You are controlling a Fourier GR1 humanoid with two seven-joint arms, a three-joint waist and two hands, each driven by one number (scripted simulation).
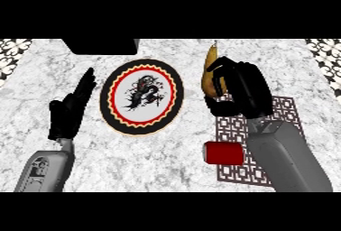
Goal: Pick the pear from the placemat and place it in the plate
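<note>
A yellow-brown pear (210, 72) with its stem pointing up is held in my right hand (241, 88), whose fingers and thumb curl round it and hide most of it. Hand and pear hover above the upper left part of the patterned placemat (288, 113), to the right of the plate. The round plate (142, 96) has a black and red rim and a dark figure on its white centre; nothing lies on it. My left hand (70, 113) rests open left of the plate, fingers pointing up.
A red cylindrical cup (223, 153) lies on the placemat's left edge, just beside my right forearm. A black box (101, 45) sits at the counter's far edge above the plate. The marble counter (166, 158) extends in front of the plate.
</note>
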